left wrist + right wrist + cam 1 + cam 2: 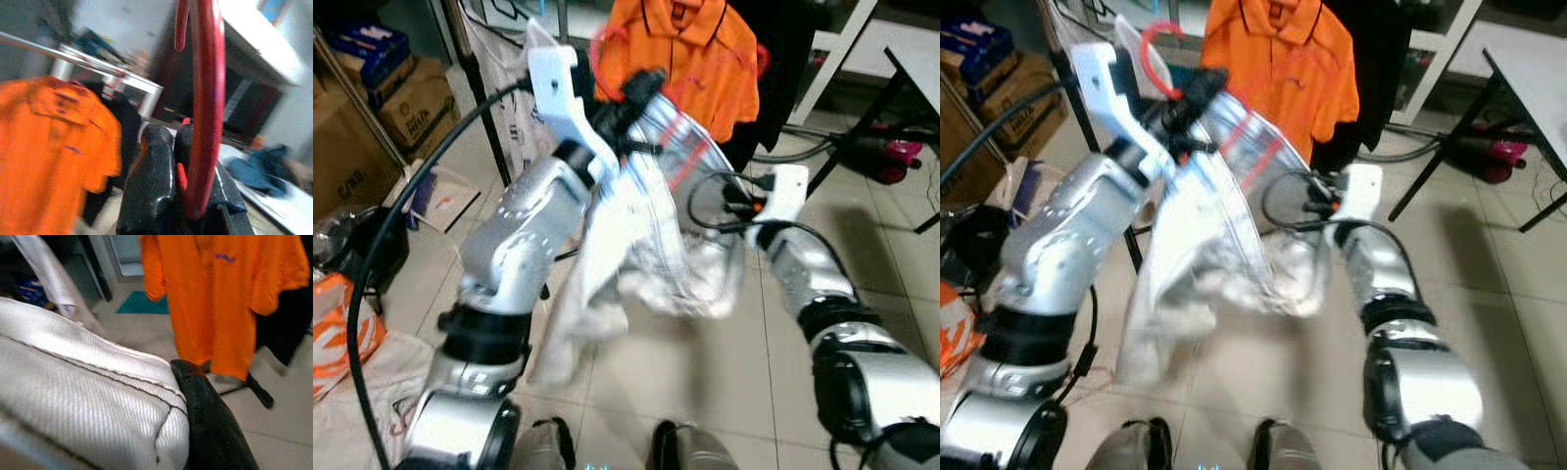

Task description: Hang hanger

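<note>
Nearest the camera, the robot's two feet [607, 446] stand on a pale tiled floor [705, 372]. A white bag with orange print [337, 333] lies on the floor at the left.

Above them, the right gripper [210, 426] reaches in from the right, one black finger lying against the hem of a white striped shirt [646, 245]; whether it grips the cloth or merely touches it I cannot tell. The shirt droops in loose folds between the two arms.

Higher up, the left gripper [183, 161] is raised, its black fingers [149, 186] clenched around the stem of a red hanger [208, 98]. The hanger carries the white shirt, and its hook [1160, 54] curves up above the gripper, in the air and on no rail.

Beyond, an orange polo shirt [690, 54] hangs on a rack [73, 56], with a dark garment [1376, 69] just beside it. Cardboard boxes [406, 103] are stacked at the far left.
</note>
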Motion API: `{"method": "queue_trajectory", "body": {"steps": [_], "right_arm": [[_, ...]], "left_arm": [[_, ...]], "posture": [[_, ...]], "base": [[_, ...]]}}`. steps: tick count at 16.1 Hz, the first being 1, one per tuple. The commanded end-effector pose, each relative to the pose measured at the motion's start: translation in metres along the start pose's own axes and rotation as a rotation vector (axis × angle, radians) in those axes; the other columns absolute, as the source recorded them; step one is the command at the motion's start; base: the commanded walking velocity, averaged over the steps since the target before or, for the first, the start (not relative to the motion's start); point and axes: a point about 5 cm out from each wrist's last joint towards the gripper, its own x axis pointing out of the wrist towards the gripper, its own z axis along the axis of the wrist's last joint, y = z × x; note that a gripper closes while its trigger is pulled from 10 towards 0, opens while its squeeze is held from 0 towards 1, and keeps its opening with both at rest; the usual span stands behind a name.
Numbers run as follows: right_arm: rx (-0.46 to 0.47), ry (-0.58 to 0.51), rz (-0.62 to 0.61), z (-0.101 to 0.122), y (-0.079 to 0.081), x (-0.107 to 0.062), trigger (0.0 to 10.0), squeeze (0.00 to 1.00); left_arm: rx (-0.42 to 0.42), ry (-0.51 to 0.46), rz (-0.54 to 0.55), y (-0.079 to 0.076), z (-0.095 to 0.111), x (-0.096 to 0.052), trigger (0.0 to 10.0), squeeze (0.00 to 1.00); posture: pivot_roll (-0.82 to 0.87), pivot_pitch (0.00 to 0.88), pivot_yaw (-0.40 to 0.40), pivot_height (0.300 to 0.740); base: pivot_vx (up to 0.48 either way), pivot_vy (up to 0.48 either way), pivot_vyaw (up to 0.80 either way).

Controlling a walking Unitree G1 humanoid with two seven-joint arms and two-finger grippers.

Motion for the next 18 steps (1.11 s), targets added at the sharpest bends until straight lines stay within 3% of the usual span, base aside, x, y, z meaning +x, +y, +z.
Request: {"method": "queue_trajectory", "body": {"steps": [1,4,6,7,9,11,12,13,15,16,17,18], "right_arm": [[0.01,0.01,-0.039,-0.005,-0.009,-0.006,0.0,0.0],[-0.074,-0.062,0.078,0.007,0.013,-0.001,0.0,0.0],[-0.135,-0.053,0.133,0.006,0.02,-0.001,0.0,0.0],[-0.163,-0.001,0.159,-0.005,0.024,-0.002,0.0,0.0],[-0.172,0.052,0.165,-0.016,0.026,-0.003,0.0,0.0],[-0.091,0.167,0.189,-0.037,0.035,-0.002,0.0,0.0],[-0.071,0.184,0.186,-0.04,0.037,-0.002,0.0,0.0],[-0.021,0.211,0.197,-0.045,0.04,-0.002,0.0,0.0],[0.025,0.243,0.203,-0.051,0.043,-0.002,0.0,0.0],[0.036,0.254,0.212,-0.053,0.046,-0.003,0.0,0.0],[0.04,0.266,0.234,-0.056,0.049,-0.003,0.0,0.0],[0.046,0.273,0.243,-0.057,0.051,-0.004,0.0,0.0]], "left_arm": [[0.07,-0.133,0.066,0.007,0.025,0.002,10.0,0.0],[0.17,-0.096,0.207,0.036,0.019,0.003,10.0,0.0],[0.163,-0.128,0.253,0.045,0.025,0.003,10.0,0.0],[-0.016,-0.227,0.28,0.046,0.04,0.007,10.0,0.0],[-0.205,-0.315,0.276,0.042,0.053,0.011,10.0,0.0],[-0.457,-0.484,0.201,0.024,0.079,0.02,10.0,0.0],[-0.484,-0.52,0.17,0.019,0.085,0.023,10.0,0.0],[-0.502,-0.569,0.137,0.013,0.094,0.029,10.0,0.0],[-0.453,-0.605,0.169,0.02,0.097,0.036,10.0,0.0],[-0.402,-0.604,0.241,0.031,0.093,0.039,10.0,0.0],[-0.282,-0.599,0.319,0.044,0.088,0.039,10.0,0.0],[-0.243,-0.587,0.36,0.05,0.084,0.04,10.0,0.0]], "posture": [[-0.04,0.137,-0.079,0.74],[-0.04,0.14,-0.079,0.74],[-0.05,0.145,-0.081,0.74],[-0.05,0.146,-0.084,0.74],[-0.05,0.146,-0.084,0.74],[-0.04,0.148,-0.088,0.74],[-0.04,0.148,-0.088,0.74],[-0.04,0.146,-0.089,0.74],[-0.04,0.144,-0.094,0.74],[-0.04,0.143,-0.095,0.74],[-0.05,0.143,-0.096,0.74],[-0.05,0.143,-0.096,0.74]], "base": [[0.0,0.0,0.0],[0.0,0.0,0.0],[0.0,0.0,0.0],[0.0,0.0,0.0],[0.0,0.0,0.0],[0.0,0.0,0.0],[0.0,0.0,0.0],[0.0,0.0,0.0],[0.0,0.0,0.0],[0.0,0.0,0.0],[0.0,0.0,0.0],[0.0,0.0,0.0]]}}
